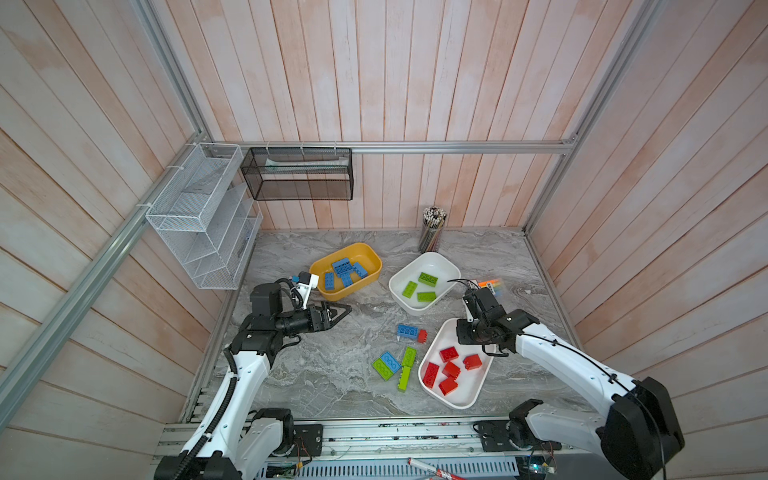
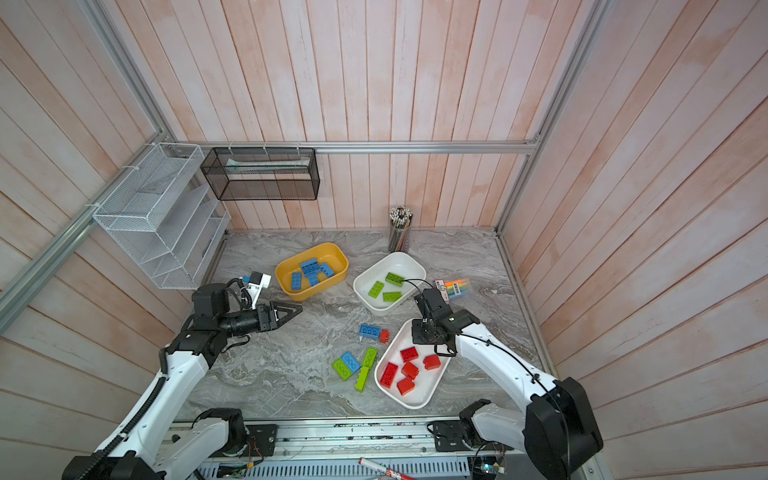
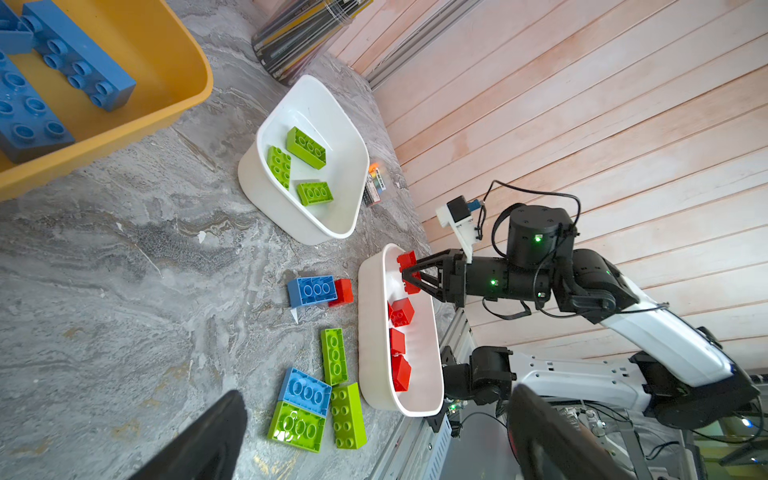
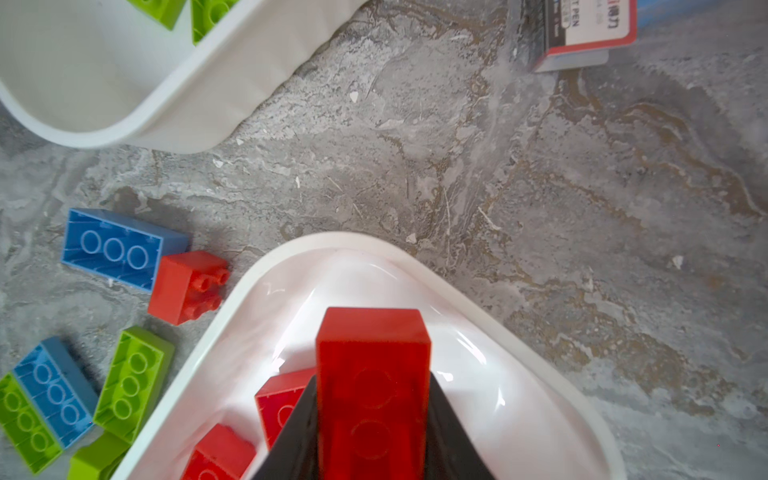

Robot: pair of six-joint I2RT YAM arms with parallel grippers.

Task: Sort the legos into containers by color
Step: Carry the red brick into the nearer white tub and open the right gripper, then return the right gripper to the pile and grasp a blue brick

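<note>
Light was bright and even, from above; bricks threw only short, soft shadows on the tabletop (image 1: 316, 374). Glare streaked the glossy white tub (image 4: 332, 240) in my right wrist view, and the red brick (image 4: 374, 374) sat so near the lens it went soft. In my left wrist view the fingers (image 3: 208, 440) of my left gripper (image 3: 377, 390) were dark, unfocused blobs. Both top views splayed the wall planks (image 1: 124, 104) outward at the edges; the marker pack (image 1: 492, 286) looked smeared.
</note>
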